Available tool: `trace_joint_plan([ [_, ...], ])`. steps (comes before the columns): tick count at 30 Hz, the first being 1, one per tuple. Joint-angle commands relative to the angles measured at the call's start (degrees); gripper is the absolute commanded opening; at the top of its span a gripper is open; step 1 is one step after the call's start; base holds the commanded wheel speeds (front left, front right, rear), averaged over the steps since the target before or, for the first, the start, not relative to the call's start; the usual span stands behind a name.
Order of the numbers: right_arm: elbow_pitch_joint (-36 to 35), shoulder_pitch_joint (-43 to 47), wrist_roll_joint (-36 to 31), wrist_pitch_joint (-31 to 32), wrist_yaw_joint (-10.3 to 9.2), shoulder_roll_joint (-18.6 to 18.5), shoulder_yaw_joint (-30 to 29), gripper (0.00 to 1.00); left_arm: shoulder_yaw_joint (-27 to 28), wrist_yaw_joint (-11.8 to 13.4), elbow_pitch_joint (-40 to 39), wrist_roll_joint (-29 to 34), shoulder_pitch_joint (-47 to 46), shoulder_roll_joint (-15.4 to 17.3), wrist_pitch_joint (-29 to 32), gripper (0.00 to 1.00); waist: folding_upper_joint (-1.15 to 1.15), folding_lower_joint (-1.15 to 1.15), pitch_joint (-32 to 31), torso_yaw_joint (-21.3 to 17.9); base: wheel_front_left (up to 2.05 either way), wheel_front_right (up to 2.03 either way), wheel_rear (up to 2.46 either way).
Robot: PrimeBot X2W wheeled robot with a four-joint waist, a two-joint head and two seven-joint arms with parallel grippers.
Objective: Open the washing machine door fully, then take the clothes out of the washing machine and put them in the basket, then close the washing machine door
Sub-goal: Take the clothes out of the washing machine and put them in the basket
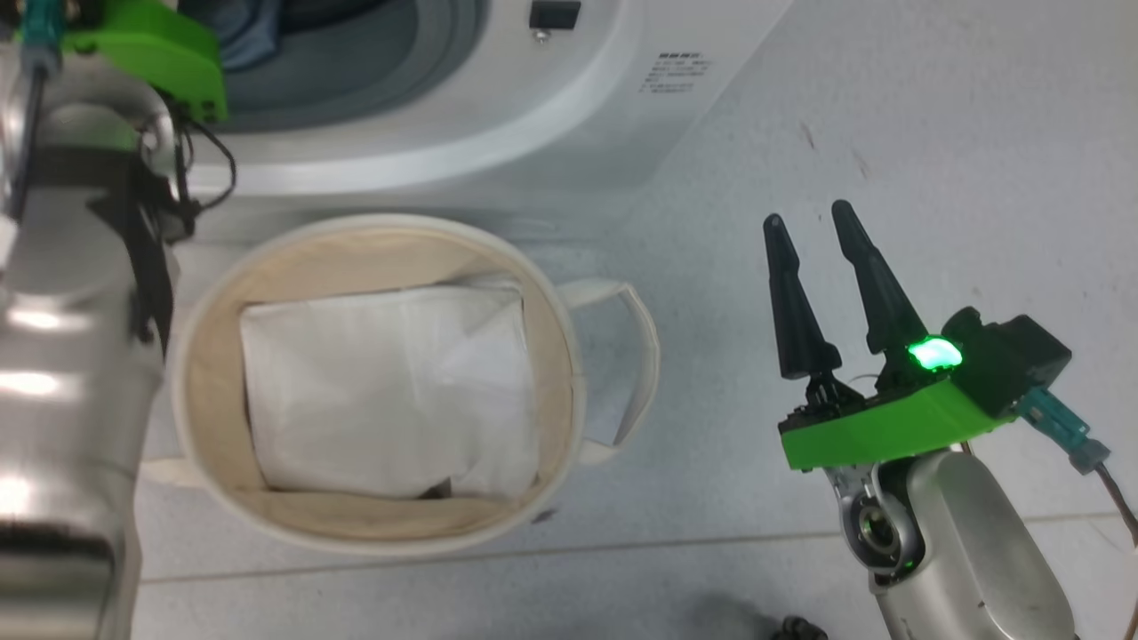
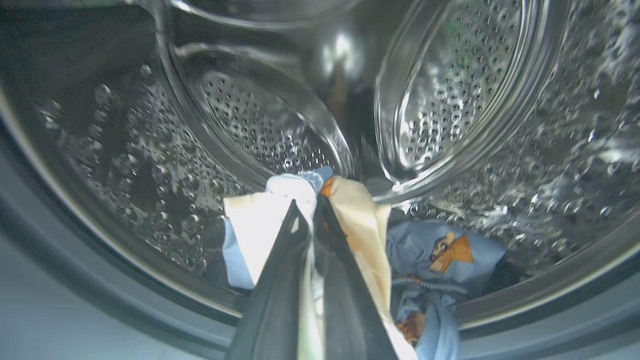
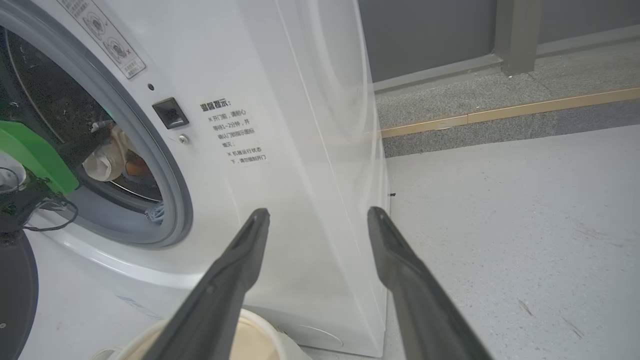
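Observation:
My left gripper [image 2: 306, 202] is inside the steel drum of the washing machine [image 1: 551, 107], shut on the cream garment [image 2: 255, 225] of the clothes. That garment hangs around its fingers. A blue garment with an orange-brown animal print [image 2: 440, 250] lies on the drum floor just to its right. In the right wrist view the cream cloth [image 3: 107, 157] shows through the open mouth of the machine [image 3: 280, 100]. The basket [image 1: 373, 227] stands on the floor right below the opening. My right gripper [image 1: 807, 213] [image 3: 317, 212] hangs open to the basket's right with nothing between its fingers.
A plain white folded sheet [image 1: 382, 382] lies in the basket. My left forearm [image 1: 80, 267] rises along the basket's left side. A glossy black curved edge [image 3: 15, 300] left of the opening looks like the swung-away door. Pale floor [image 1: 933, 133] spreads on the right.

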Motion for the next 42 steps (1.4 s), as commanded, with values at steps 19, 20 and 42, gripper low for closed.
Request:
trace_joint_plan([
  [19, -0.19, 5.12, -1.86, -0.70, 0.03, -0.05, 0.69, 1.00, 4.11, 1.61, -55.88, 2.68, 31.67, 2.56, -0.69, 0.00, 0.00, 0.00, -12.11, 5.00, 0.00, 0.00, 0.00],
  [20, -0.10, 5.35, -1.91, -0.70, 0.03, -0.05, 0.69, 1.00, 3.95, 1.66, -58.22, 3.10, 32.75, 2.42, -0.69, 0.00, 0.00, 0.00, -12.48, 5.25, 0.00, 0.00, 0.00],
  [42, 1.62, 9.43, -2.10, -0.70, 0.03, -0.05, 1.67, 1.00, -1.68, 4.12, -83.88, 7.49, 45.56, 2.01, -0.70, 0.00, 0.00, 0.00, -19.63, 7.70, 0.00, 0.00, 0.00],
])
